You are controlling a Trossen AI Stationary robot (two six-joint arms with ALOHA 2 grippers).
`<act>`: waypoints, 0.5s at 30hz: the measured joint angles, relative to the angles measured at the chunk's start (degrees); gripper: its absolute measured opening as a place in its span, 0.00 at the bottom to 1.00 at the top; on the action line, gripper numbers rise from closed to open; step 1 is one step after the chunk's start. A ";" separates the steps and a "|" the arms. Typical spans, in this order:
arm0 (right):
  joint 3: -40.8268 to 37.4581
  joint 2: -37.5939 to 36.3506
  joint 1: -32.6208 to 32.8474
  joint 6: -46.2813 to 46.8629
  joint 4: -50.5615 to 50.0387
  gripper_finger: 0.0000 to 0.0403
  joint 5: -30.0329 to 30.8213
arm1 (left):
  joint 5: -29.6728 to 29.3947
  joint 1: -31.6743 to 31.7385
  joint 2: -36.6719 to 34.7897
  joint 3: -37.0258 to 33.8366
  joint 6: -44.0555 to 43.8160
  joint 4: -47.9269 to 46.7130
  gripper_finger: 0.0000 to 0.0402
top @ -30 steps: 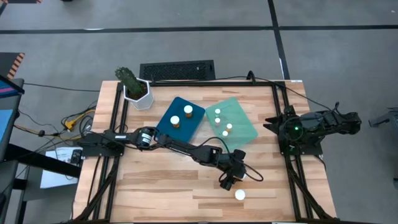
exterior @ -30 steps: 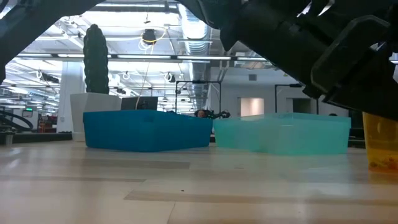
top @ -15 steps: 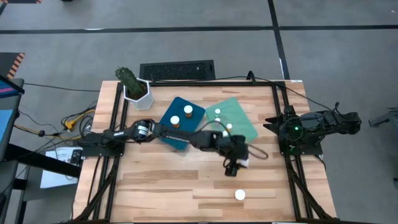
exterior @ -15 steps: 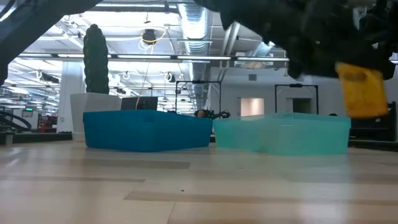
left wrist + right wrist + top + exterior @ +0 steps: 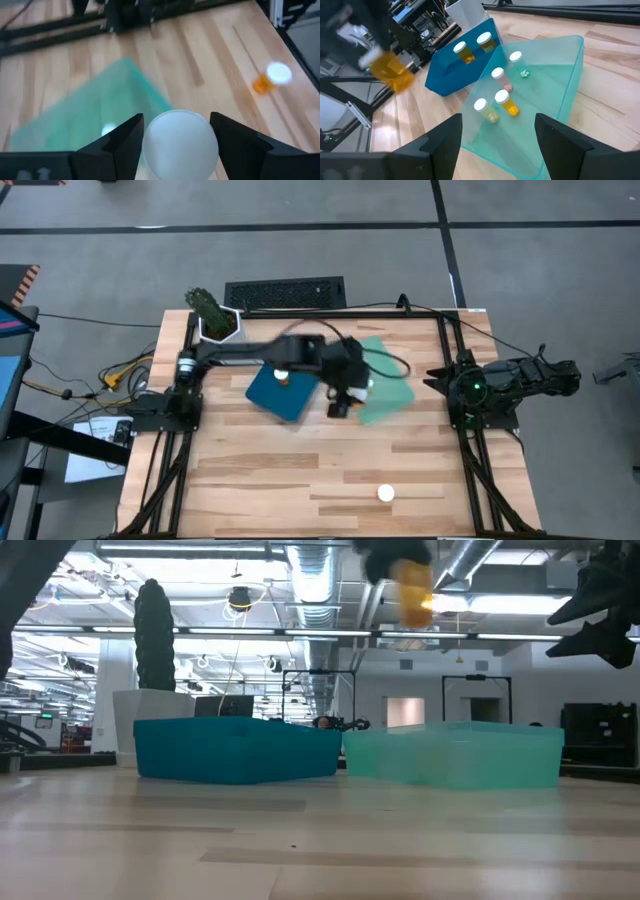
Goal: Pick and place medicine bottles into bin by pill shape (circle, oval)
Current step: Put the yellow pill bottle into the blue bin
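Note:
My left gripper [image 5: 340, 395] is shut on a medicine bottle with a white cap [image 5: 180, 144] and an amber body [image 5: 412, 588]. It is high above the table, between the dark blue tray [image 5: 285, 385] and the mint green tray [image 5: 390, 380]. Two bottles [image 5: 460, 48] stand upright in the blue tray, and several bottles [image 5: 502, 97] stand in the green one. One bottle [image 5: 385, 493] stands alone on the table near its front edge. My right gripper [image 5: 440, 375] is open and empty at the table's right edge. My left gripper pinches the bottle between its two fingers [image 5: 125, 137], which stand on either side of its top just under the white cap [image 5: 200, 150]. The fingers come from above and point down. The amber body [image 5: 392, 74] hangs below them, roughly upright and clear of table and trays.
A white pot with a cactus [image 5: 215, 320] stands at the table's far left corner, and a black keyboard [image 5: 285, 292] lies beyond the far edge. Bare wood lies in front of the trays.
My left gripper has lifted the bottle off the table near the front right and carried it up, toward the far edge and leftward, until it is over the trays. It stays shut on the bottle. The lone bottle near the front edge has kept its place.

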 joint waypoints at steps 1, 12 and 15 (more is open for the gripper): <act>0.02 -0.04 0.00 0.00 0.03 0.65 0.03 | 0.53 0.59 -1.65 -0.65 0.01 -2.03 0.54; 0.02 -0.02 0.00 0.00 0.04 0.65 0.07 | -6.60 3.88 -27.59 -28.19 -8.21 -11.09 0.53; 0.02 -0.02 0.00 0.02 0.04 0.65 0.07 | -12.71 3.05 -37.89 -42.46 -14.98 -2.22 0.53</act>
